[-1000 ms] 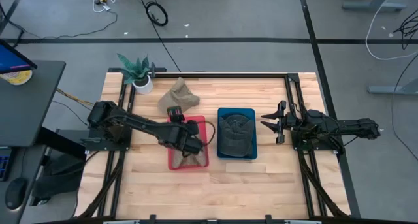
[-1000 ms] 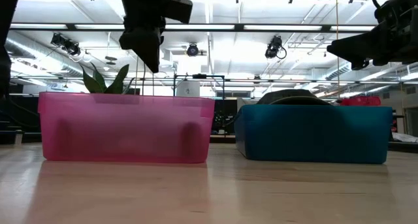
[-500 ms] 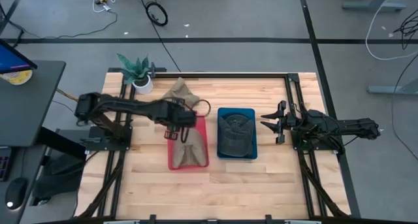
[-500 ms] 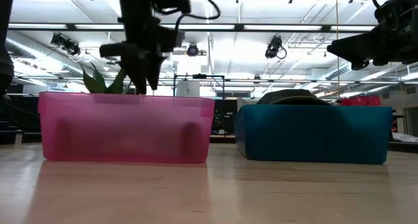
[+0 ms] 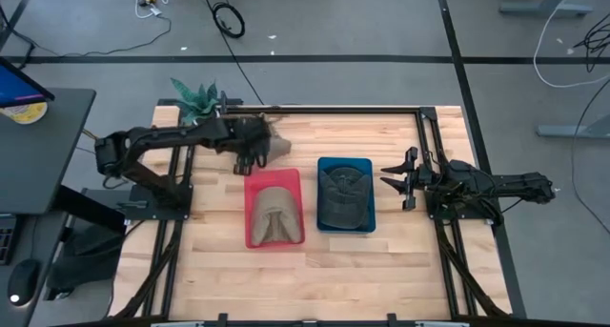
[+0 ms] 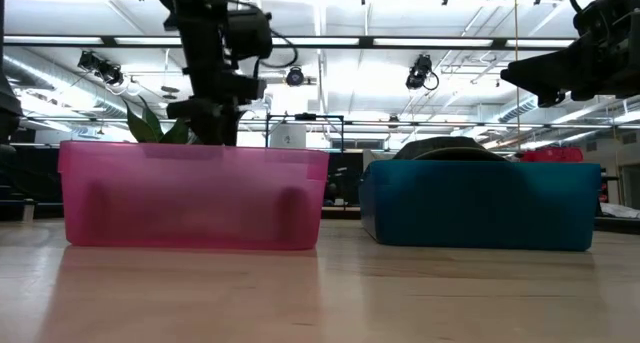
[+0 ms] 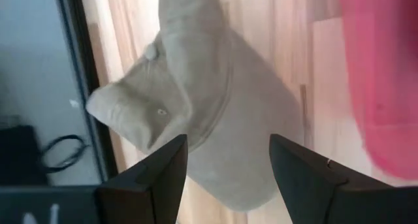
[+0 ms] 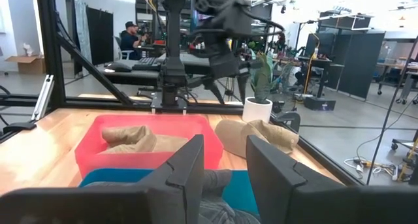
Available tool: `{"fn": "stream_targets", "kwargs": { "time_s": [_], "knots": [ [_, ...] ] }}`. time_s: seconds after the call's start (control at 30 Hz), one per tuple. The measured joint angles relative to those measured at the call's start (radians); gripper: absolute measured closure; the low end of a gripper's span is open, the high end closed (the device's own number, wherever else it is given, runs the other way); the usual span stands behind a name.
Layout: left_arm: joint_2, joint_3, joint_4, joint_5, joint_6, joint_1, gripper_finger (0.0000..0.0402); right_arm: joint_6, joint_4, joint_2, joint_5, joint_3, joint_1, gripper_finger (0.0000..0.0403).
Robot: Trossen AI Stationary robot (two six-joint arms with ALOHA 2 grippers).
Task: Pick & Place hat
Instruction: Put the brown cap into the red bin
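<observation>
A tan hat (image 5: pixel 279 148) lies crumpled on the wood near the table's far edge, just beyond the red bin (image 5: pixel 250 208). My left gripper (image 5: pixel 257 155) hangs open over it; in the left wrist view its fingers straddle the tan hat (image 7: pixel 215 106) from above, and no touch shows. A second tan hat (image 5: pixel 274 214) lies inside the red bin. A dark hat (image 5: pixel 345 194) fills the blue bin (image 5: pixel 321 195). My right gripper (image 5: pixel 400 179) waits partly shut at the table's right side, above the wood.
A potted plant (image 5: pixel 195 100) stands at the far left corner, close to my left arm. A black frame rail (image 5: pixel 343 108) runs along the far edge. The two bins sit side by side mid-table, with bare wood (image 5: pixel 315 279) on their near side.
My left gripper has left the red bin, swung toward the table's far edge and come down over the loose tan hat. The tan hat in the red bin, covered by the gripper a second ago, now lies in plain view.
</observation>
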Motion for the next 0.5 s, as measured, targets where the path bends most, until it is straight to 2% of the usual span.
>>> {"fn": "stream_targets", "kwargs": {
  "time_s": [0.23,0.5],
  "knots": [
    [0.000,0.000,0.050,0.044,0.084,0.097,0.0181,0.000,0.000,0.001,0.000,0.000,0.000,0.0285],
    [0.055,0.001,0.078,0.082,0.118,0.134,0.0181,0.000,0.000,0.001,0.000,0.000,0.000,0.0285]
  ]
}}
